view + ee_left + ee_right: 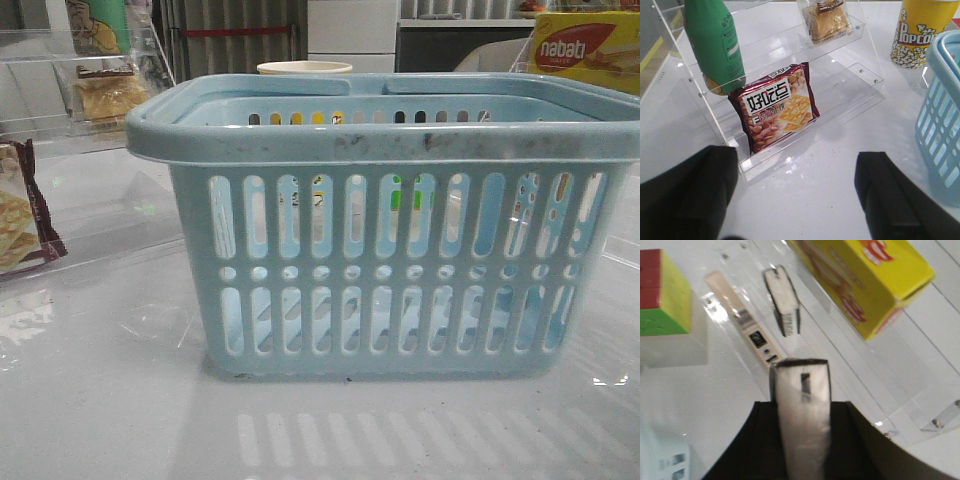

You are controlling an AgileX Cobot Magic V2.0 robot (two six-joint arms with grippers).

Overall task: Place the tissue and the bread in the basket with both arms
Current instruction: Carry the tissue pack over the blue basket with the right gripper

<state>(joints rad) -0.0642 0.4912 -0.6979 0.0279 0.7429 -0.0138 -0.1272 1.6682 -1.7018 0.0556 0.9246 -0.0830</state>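
Observation:
The light-blue basket (pixel 380 230) fills the middle of the front view, and its side (pixel 942 115) shows in the left wrist view. Neither gripper appears in the front view. My left gripper (pixel 797 167) is open over bare table in front of the clear shelf (pixel 790 45). The wrapped bread (pixel 826 20) stands on an upper step of that shelf, well beyond the fingers, and also shows as bread (pixel 105 95) at the far left of the front view. My right gripper (pixel 800 412) is shut on the tissue (pixel 801 385), a flat pale packet with dark edges held upright between the jaws.
A maroon cracker bag (pixel 777 107) and a green bottle (pixel 715 40) sit on the clear shelf, with a popcorn cup (pixel 917 30) beside the basket. Near the right gripper are a yellow box (pixel 865 275), a colour cube (pixel 662 292), a beige strip (pixel 742 320) and another flat dark-edged packet (pixel 782 300).

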